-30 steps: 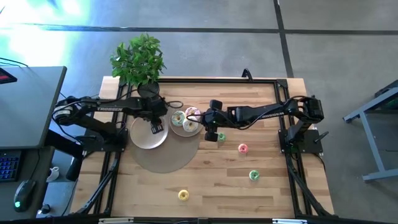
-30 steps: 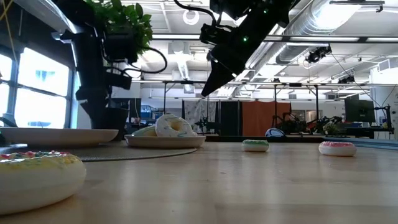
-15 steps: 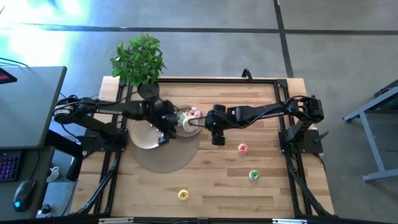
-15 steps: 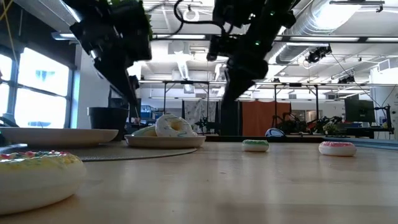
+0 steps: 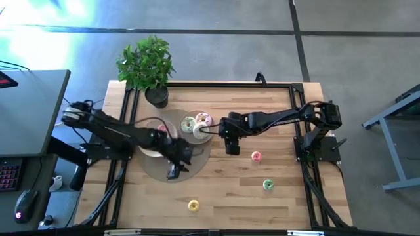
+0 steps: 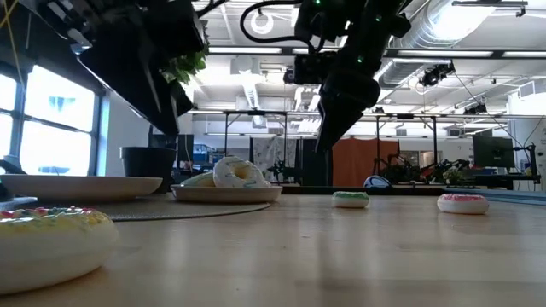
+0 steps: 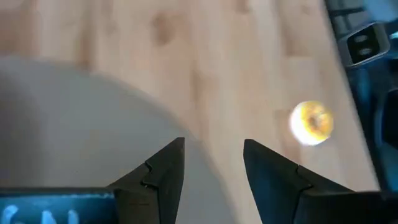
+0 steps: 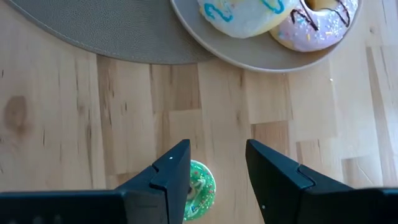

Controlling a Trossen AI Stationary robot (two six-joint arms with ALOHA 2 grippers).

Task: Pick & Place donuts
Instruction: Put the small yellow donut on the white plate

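My right gripper hangs open, fingers pointing down, over a mini green donut that lies flat on the wood; its fingers stand on either side of the donut, above it. My left gripper is open above the near part of the grey mat. The yellow mini donut lies on the wood beyond it, toward the near edge. A pink mini donut and another green one lie on the table's right half. Three larger iced donuts sit on a beige plate.
A second beige plate lies on the mat's left part, partly under my left arm. A potted plant stands at the far left corner. A black frame borders the table. Bare wood lies near the front edge.
My left gripper has swung from above the left plate toward the table's near edge and now hangs over the mat's near part. My right gripper has shifted slightly over the mini green donut and tipped to point more steeply down.
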